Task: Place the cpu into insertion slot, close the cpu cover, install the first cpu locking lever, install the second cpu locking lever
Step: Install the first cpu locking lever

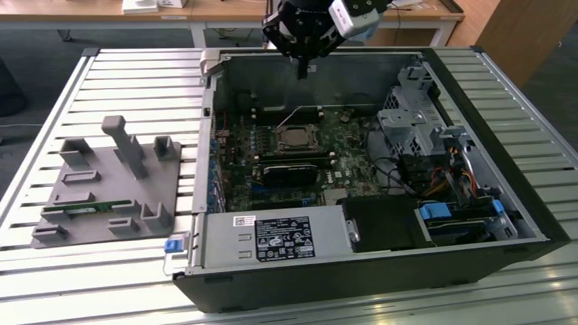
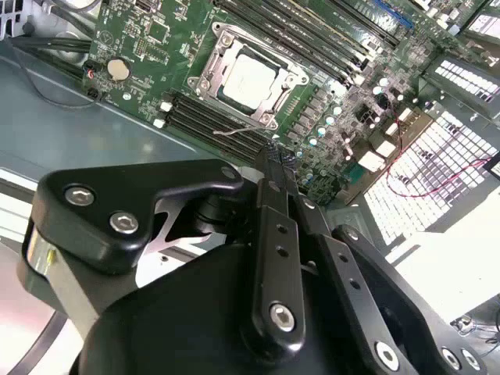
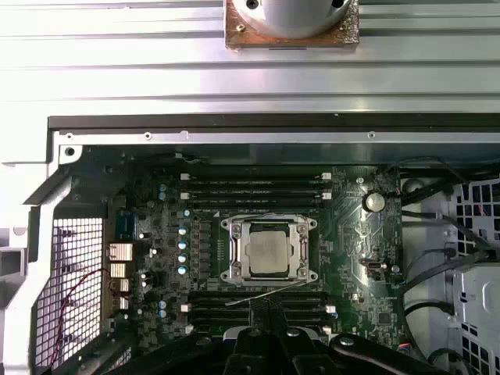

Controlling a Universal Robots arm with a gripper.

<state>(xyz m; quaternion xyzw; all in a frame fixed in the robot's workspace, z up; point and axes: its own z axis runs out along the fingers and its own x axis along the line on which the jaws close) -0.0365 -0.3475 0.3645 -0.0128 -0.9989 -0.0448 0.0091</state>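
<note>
Exterior view: the tool (image 1: 302,70) is hovering over the open computer case (image 1: 488,115), near its 12 o'clock wall. Its fingers are pressing narrowly together, gripping nothing and touching nothing. The cpu (image 1: 296,141) is sitting in its socket on the motherboard (image 1: 348,135), at 6 o'clock from the tool and well apart from it. In the first wrist view the cpu cover (image 3: 233,251) is lying flat around the cpu, framing its silvery top, and a thin wire lever (image 3: 248,300) is sticking out just beside the socket. The case is resting on a slatted table (image 1: 135,81).
</note>
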